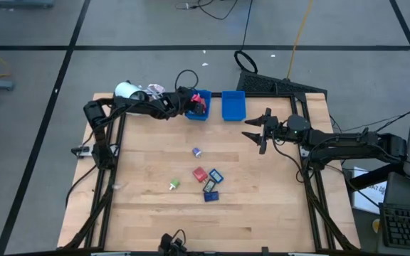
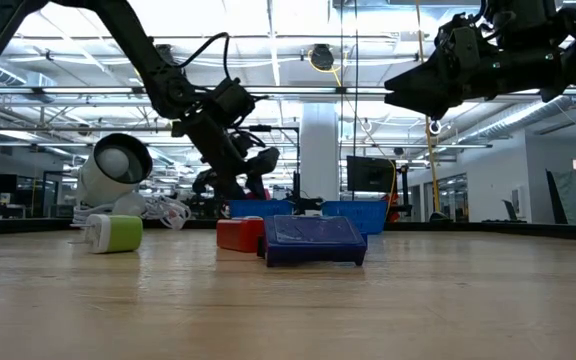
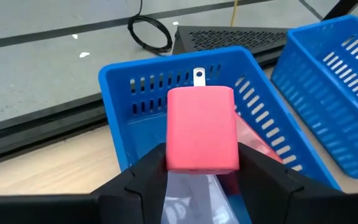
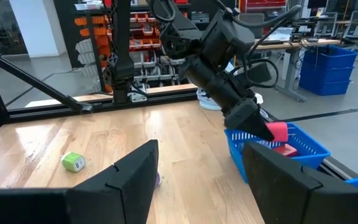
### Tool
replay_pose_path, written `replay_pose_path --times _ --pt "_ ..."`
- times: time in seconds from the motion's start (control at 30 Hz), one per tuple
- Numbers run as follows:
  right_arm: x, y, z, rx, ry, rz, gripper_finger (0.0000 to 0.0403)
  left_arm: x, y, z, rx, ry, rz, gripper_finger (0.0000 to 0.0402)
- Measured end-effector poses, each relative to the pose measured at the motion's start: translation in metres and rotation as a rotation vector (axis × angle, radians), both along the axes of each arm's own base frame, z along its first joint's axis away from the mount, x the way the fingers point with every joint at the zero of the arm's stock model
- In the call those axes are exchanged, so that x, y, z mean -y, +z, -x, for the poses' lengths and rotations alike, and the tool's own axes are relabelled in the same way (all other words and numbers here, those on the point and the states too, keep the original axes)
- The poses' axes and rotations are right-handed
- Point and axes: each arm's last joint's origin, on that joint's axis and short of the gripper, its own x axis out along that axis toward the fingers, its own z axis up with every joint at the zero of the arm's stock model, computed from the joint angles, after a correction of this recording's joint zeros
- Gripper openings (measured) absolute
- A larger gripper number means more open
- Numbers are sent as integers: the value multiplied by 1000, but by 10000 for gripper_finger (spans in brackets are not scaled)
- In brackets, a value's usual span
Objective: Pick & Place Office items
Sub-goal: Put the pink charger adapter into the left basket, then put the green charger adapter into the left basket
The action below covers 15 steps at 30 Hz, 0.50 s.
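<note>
My left gripper (image 3: 202, 163) hangs over the left blue bin (image 1: 196, 114) at the table's far edge, shut on a pink block with a metal prong (image 3: 201, 121), also seen as the pink block (image 4: 278, 132) in the right wrist view. My right gripper (image 1: 260, 131) is open and empty, raised above the table just right of the right blue bin (image 1: 233, 105). Loose pieces lie mid-table: a purple one (image 1: 196, 151), a red block (image 1: 200, 174), a green one (image 1: 174, 185) and dark blue ones (image 1: 211, 192). My left gripper pinches the pink block between its two fingers, by the block's two side faces at the end away from the prong (image 3: 178, 158). The fingers come from the table's left, slanting down. The block is lifted clear above the bin, prong (image 3: 198, 76) pointing away from the gripper.
The left bin holds a red piece (image 3: 260, 140) and something pale. A white roll (image 1: 127, 90) and tangled cords lie at the far left corner. In the low view a green-and-white piece (image 2: 118, 232), red block (image 2: 240, 233) and dark blue block (image 2: 313, 240) stand on the wood.
</note>
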Motion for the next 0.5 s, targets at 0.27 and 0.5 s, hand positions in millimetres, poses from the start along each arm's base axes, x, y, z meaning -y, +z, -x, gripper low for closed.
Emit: replay_pose_path --times 0.27,0.5 --pt "0 0 0 -1 0 0 222 -1 1 -1 23 8 -5 184" --pt "0 0 0 -1 0 0 222 -1 4 -2 36 -2 -27 186"
